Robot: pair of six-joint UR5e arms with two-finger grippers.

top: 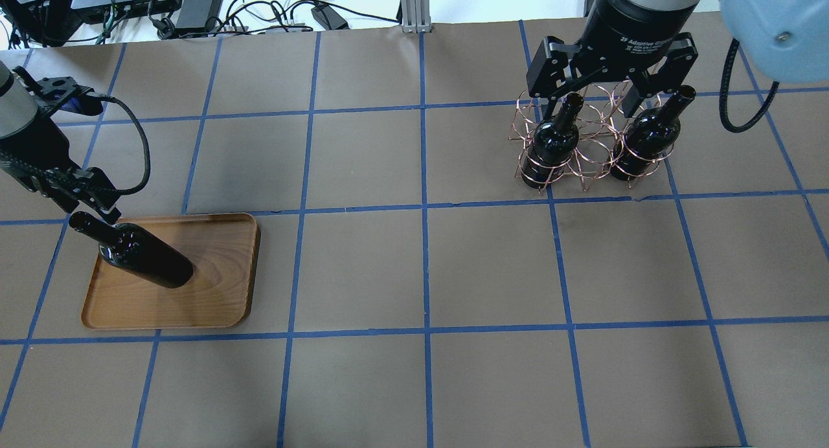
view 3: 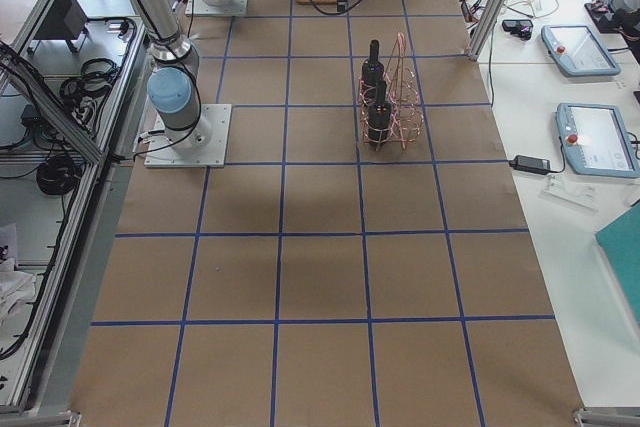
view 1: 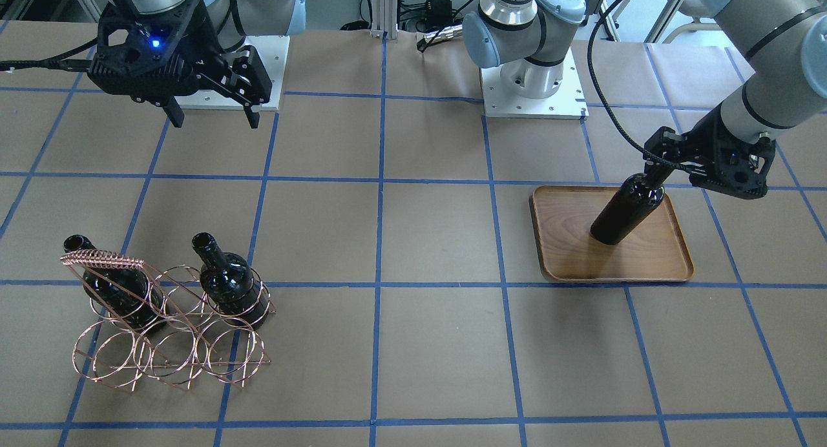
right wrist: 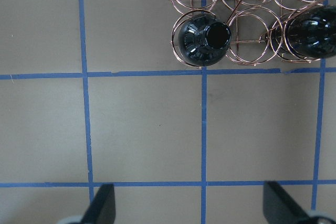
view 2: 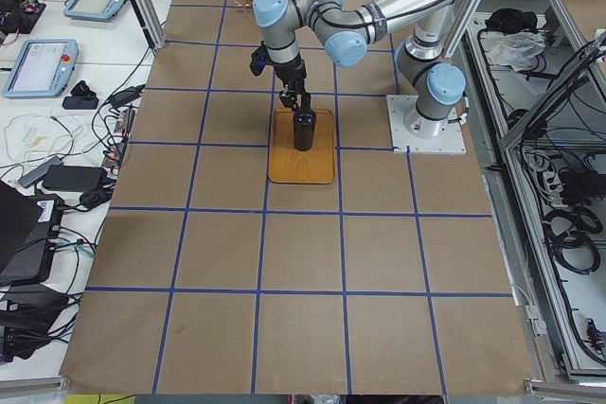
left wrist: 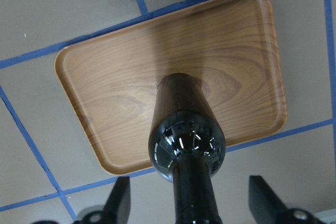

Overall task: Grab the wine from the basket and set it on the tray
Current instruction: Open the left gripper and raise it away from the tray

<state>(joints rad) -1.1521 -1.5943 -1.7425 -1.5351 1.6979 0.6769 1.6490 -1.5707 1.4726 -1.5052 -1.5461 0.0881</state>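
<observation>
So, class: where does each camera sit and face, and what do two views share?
Front-facing: across the table, facing the robot; left hand, right hand show.
Overhead: behind the robot, looking down; both hands.
Left: table's left end; left arm near.
Right: opposite end; basket ahead, right arm near.
Left wrist: down on wine, tray; fingers show.
Right wrist: down on basket; fingers show.
Front-facing and overhead share tray and basket, mirrored.

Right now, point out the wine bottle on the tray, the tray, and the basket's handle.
wine bottle (top: pixel 147 264), overhead exterior view, on its glossy body.
tray (top: pixel 220 287), overhead exterior view, bare wood right of the bottle.
basket handle (view 1: pixel 103 260), exterior front-facing view, middle of the coiled bar.
</observation>
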